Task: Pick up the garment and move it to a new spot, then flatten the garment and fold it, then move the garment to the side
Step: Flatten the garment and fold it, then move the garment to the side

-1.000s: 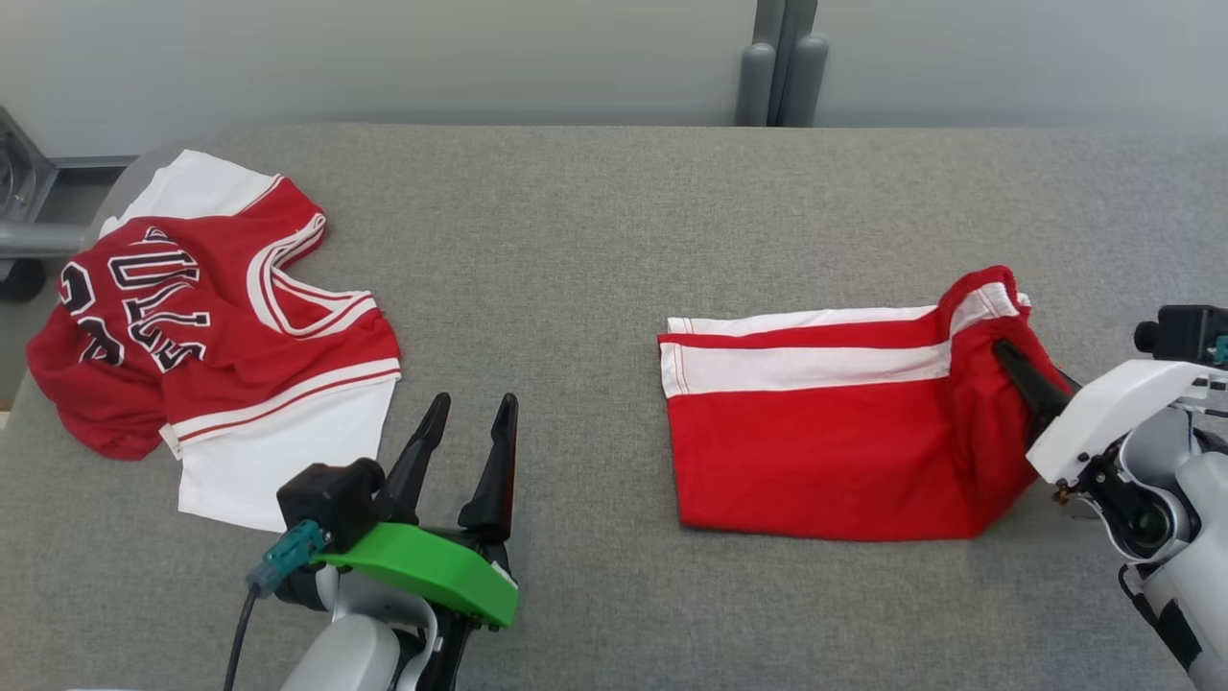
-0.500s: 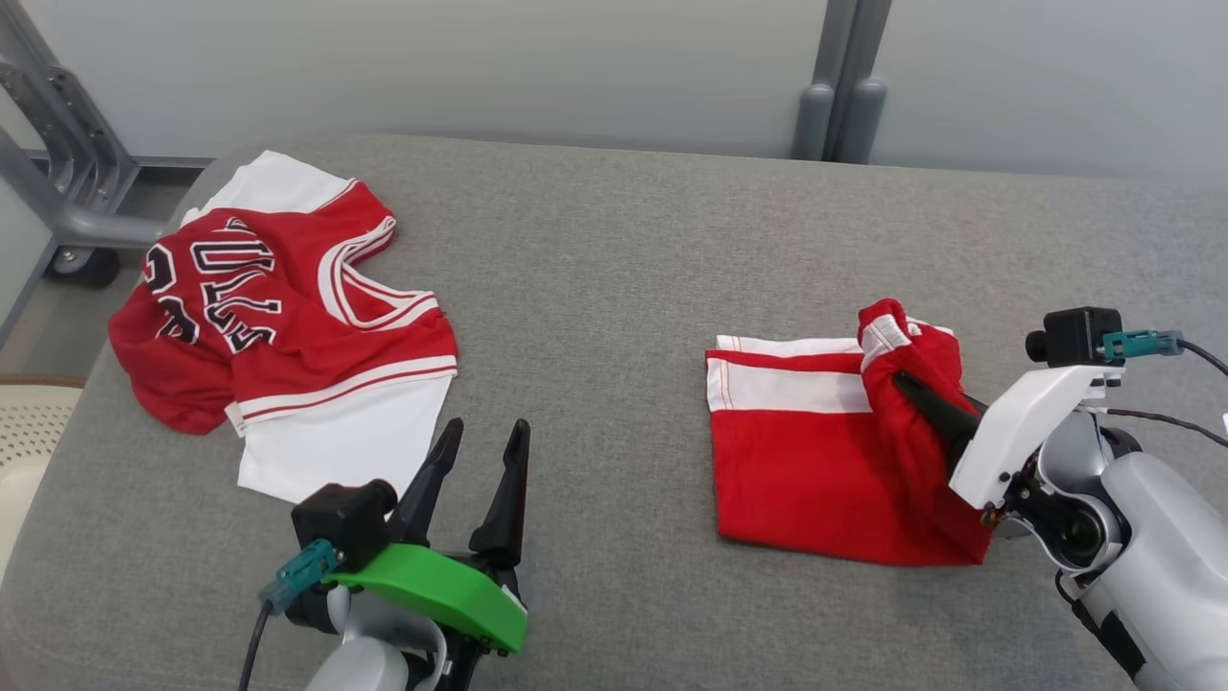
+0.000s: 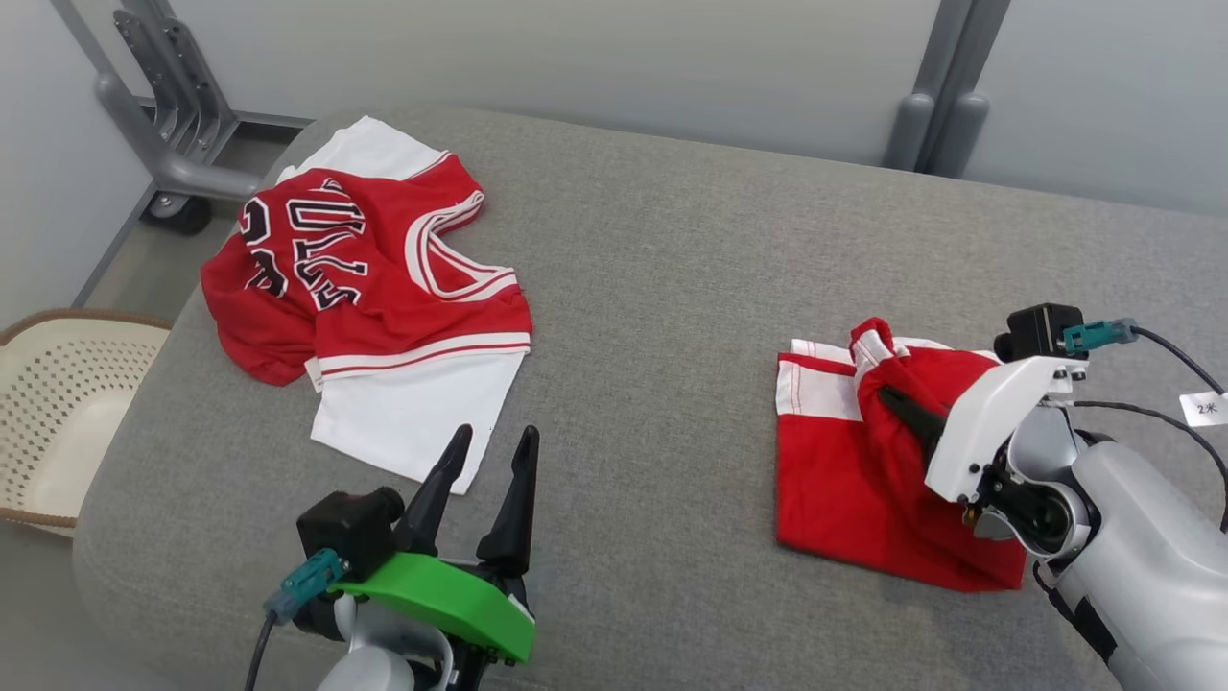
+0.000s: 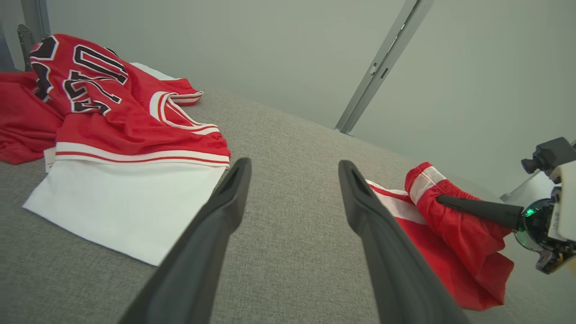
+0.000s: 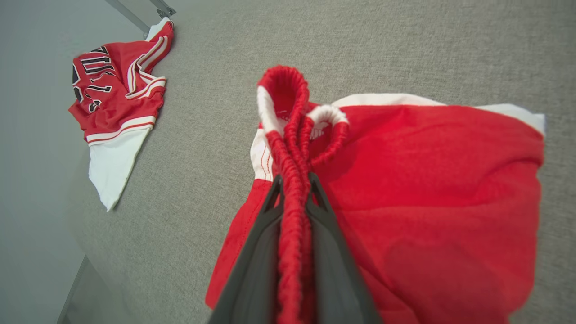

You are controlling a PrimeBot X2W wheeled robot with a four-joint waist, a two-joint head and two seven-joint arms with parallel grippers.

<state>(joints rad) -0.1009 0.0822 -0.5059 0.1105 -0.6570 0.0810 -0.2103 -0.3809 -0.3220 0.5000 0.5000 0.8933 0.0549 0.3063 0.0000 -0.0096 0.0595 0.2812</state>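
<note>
Item one: red shorts (image 3: 839,489). We find them on the right part of the grey padded table (image 3: 662,288), waistband bunched and lifted. Our right gripper (image 5: 293,182) pinches that elastic waistband, jaws pressed on it. Our left gripper (image 3: 494,440) hovers over the near edge, jaws spread.
Item two: red-and-white jersey (image 3: 384,278), crumpled, far left.
Item three: pale basket (image 3: 58,403), beside the table.

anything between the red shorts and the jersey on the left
Nothing visible: bare grey surface lies between the red shorts, pinched by the right gripper, and the jersey. The open left gripper stands near the jersey's white hem.
</note>
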